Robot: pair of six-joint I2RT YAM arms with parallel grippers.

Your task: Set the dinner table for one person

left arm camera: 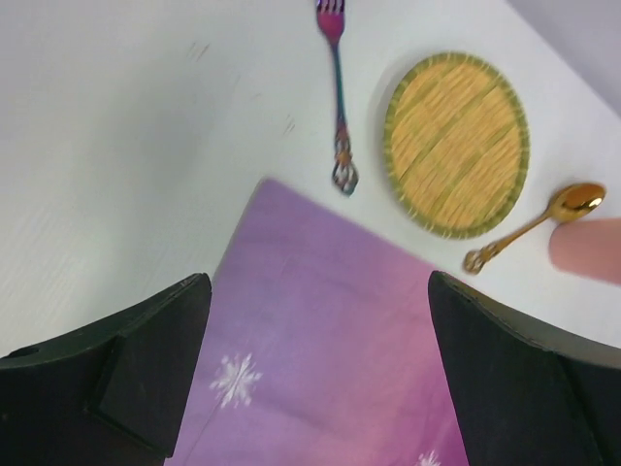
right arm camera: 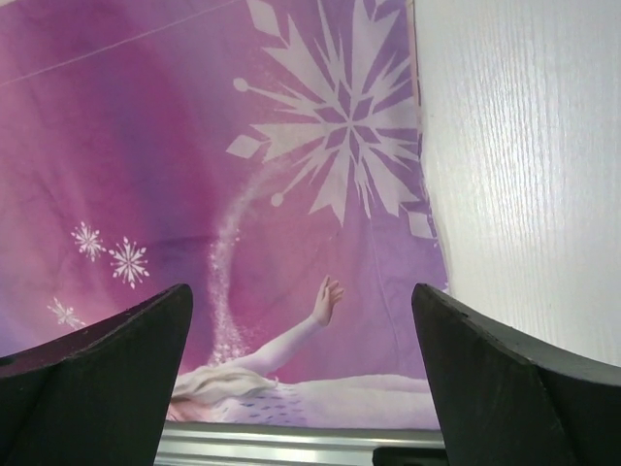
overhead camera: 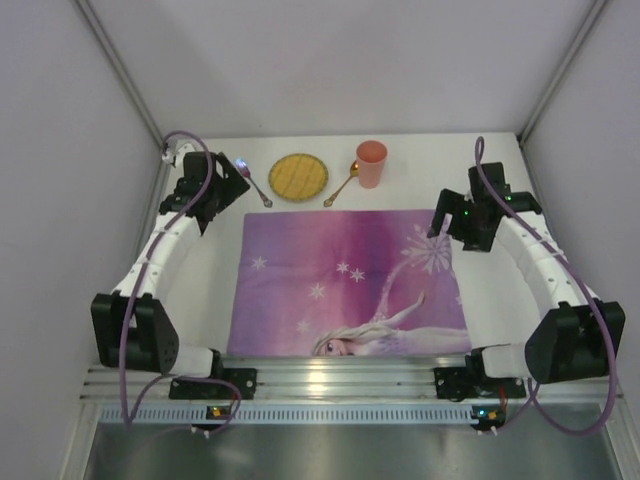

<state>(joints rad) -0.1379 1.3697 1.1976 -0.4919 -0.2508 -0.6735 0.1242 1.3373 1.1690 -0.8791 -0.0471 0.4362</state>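
Both are gaping wide, empty; your left gripper point(left arm camera: 318, 286) is hovering nearer the fork point(left arm camera: 338, 107), handle-end facing it, than your right gripper point(right arm camera: 301, 291).

overhead of dinner table point(overhead camera: 495, 300), wrists share placemat point(overhead camera: 330, 270)

pink cup point(left arm camera: 587, 249) blurry, half off-frame

On my white dinner table point(overhead camera: 420, 185) lies a purple placemat point(overhead camera: 340, 270), one corner well below and beyond the left gripper's point(left arm camera: 318, 291) jaws. Beyond them lie a fork point(left arm camera: 338, 97), a woven round mat point(left arm camera: 456, 144), a gold spoon point(left arm camera: 539, 225) and a pink cup point(overhead camera: 371, 162) (blurred on my wrist view).
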